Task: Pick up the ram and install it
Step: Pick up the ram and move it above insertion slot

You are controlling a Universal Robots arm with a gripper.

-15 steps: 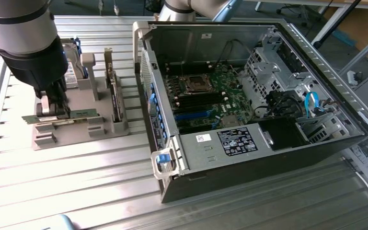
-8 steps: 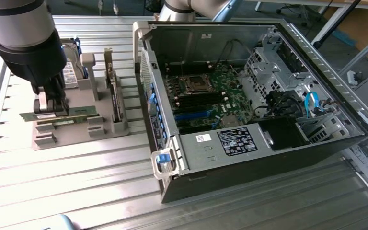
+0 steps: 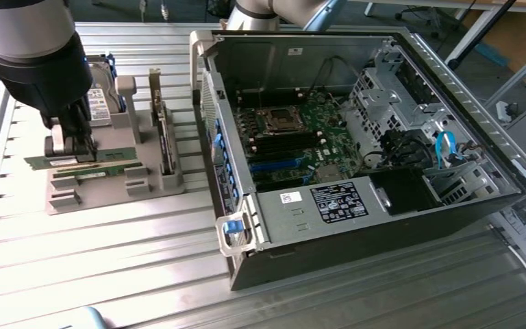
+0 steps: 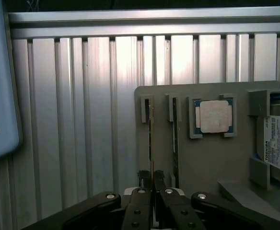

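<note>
The ram (image 3: 112, 155) is a long green stick held up above the front slot of the grey parts holder (image 3: 148, 184) at the exterior view's left. My gripper (image 3: 71, 152) reaches down from above with its fingers pinched on the stick near its middle. In the wrist view the ram (image 4: 151, 139) appears edge-on as a thin line running away from the gripper (image 4: 152, 178), whose two black fingers are closed against its sides. The stick has left its slot. A second green stick (image 3: 98, 175) (image 4: 175, 139) rests in the neighbouring slot.
The open computer case (image 3: 336, 205) lies at the exterior view's right, its motherboard's memory slots (image 3: 286, 145) exposed. The holder (image 4: 202, 163) also carries a silver processor (image 4: 215, 116), a hard drive (image 4: 279, 143) (image 3: 106, 103) and an upright expansion card (image 3: 164, 137). Ribbed aluminium tabletop (image 3: 107, 260) surrounds them.
</note>
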